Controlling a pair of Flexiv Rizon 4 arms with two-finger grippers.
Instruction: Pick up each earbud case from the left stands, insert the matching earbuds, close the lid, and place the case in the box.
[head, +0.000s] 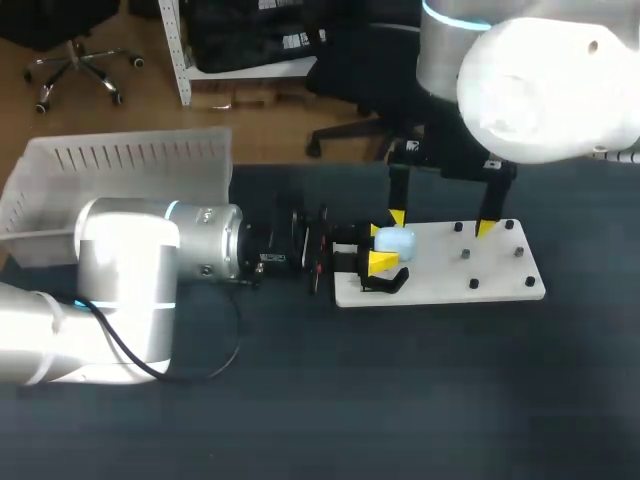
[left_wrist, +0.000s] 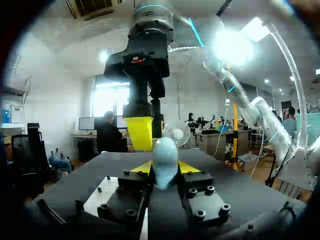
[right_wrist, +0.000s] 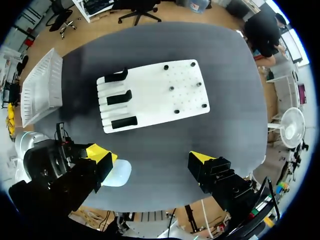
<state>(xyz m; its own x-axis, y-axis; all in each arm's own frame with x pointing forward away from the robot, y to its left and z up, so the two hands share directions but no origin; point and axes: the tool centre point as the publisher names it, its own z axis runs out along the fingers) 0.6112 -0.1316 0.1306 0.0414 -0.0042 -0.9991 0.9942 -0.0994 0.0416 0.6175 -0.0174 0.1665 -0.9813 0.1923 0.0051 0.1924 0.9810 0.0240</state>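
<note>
Nearest to me, the left arm (head: 150, 260), a fat barrel of brushed silver, lies low across the dark matte table (head: 400, 380). Its hand (head: 380, 250) is pinching the earbud case (head: 397, 241) from two sides between the yellow tips. The case is a smooth, pale blue pebble, rounded like an egg and glossy enough to catch the light. Its lid looks closed as far as I can tell.

It sits in that grip just over the left end of the white board (head: 440, 275). The right hand (head: 442, 223) hangs down from above with its fingers spread wide. One yellow tip is just beside the case and the other is well off to the far side, and neither tip touches it.

I judge the pick-up done and the loading step over. The case has to go into the box next, so the right hand needs to keep clear while the left carries it over. A slick, curved shell like that could easily squirt out of a hard pinch.

Beyond the hands, the board is flat, matte and rectangular. Three black stands (right_wrist: 119, 96) sit in a row along its left edge, and all three look bare from above. Small dark studs (right_wrist: 171, 88) dot the rest of it, but I cannot tell whether any of them is an earbud.

Farthest off to the left is the box (head: 120, 160), made of translucent white plastic with slotted walls.
</note>
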